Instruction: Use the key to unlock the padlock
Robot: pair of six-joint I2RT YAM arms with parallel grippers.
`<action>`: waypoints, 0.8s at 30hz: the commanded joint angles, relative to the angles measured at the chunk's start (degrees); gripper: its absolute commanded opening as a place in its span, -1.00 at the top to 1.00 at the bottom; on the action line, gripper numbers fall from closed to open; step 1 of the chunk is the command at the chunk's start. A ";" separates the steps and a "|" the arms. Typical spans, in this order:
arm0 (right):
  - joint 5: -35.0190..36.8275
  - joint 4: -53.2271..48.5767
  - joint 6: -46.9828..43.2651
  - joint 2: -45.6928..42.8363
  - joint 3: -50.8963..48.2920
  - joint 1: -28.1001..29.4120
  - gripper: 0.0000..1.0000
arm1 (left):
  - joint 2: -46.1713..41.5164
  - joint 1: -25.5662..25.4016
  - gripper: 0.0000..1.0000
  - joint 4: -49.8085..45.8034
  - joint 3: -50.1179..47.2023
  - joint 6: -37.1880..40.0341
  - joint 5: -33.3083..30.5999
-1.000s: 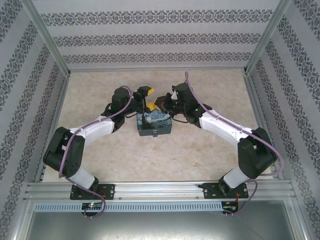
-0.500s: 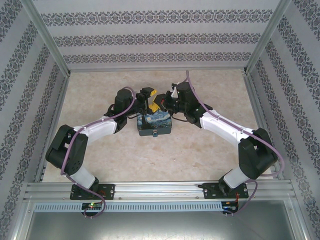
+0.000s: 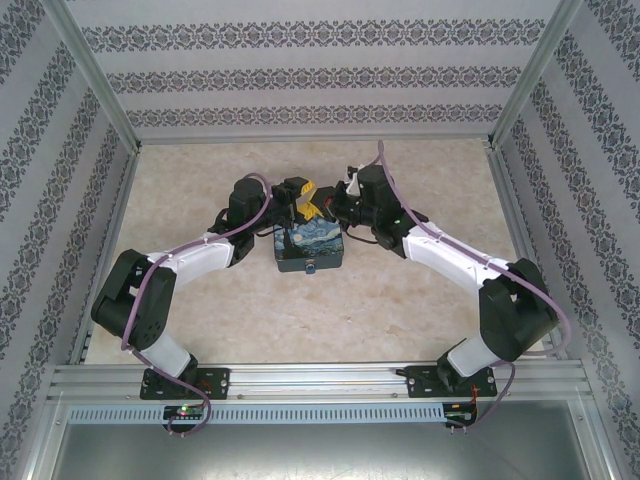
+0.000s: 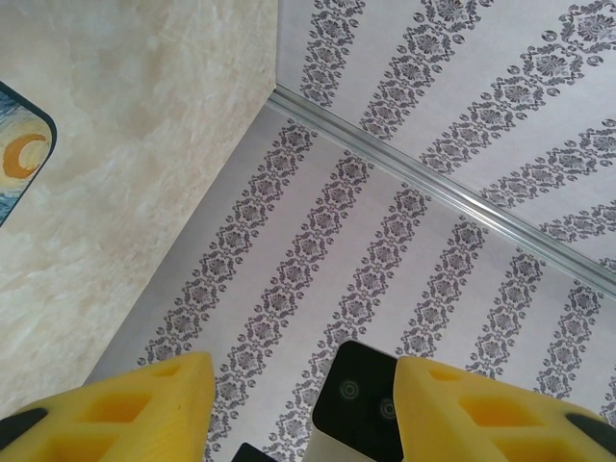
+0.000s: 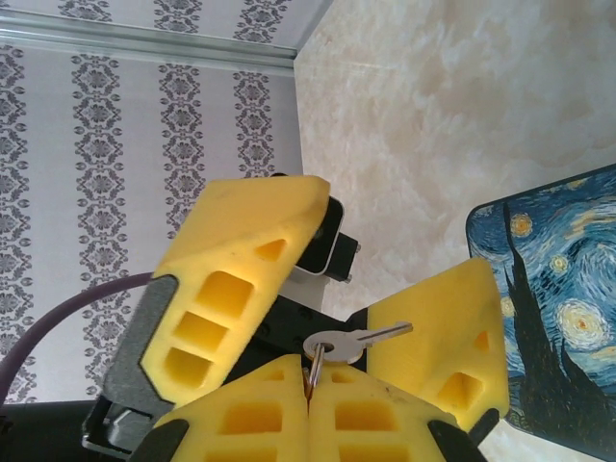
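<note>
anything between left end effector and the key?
Nothing visible. The key, held by the shut right end effector, sits between the fingers of the open left end effector in the right wrist view.

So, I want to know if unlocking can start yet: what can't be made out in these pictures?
The padlock: top view, just a bluish speck on the tin's near side; keyhole too small to see.
The key: right wrist view, its ring vanishes between the right claw's shut fingers.
The left claw: left wrist view, bottom edge cuts its fingers; right wrist view leaves contact with the key's tip unclear.
</note>
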 commanded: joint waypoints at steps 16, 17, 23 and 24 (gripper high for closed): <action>-1.00 2.64 1.63 -1.20 -1.48 -0.63 1.00 | 0.39 -0.56 0.17 2.77 -0.90 -0.09 -0.67; -1.00 2.87 1.65 -1.13 -1.58 -0.61 1.00 | 0.52 -0.53 0.17 2.93 -0.81 -0.17 -0.63; -1.01 3.28 1.83 -0.61 -1.93 -0.26 1.00 | 0.74 -0.56 0.23 3.01 -0.76 -0.20 -0.59; -1.00 3.34 1.84 -0.60 -2.08 -0.26 1.00 | 0.82 -0.54 0.25 3.13 -0.69 -0.23 -0.59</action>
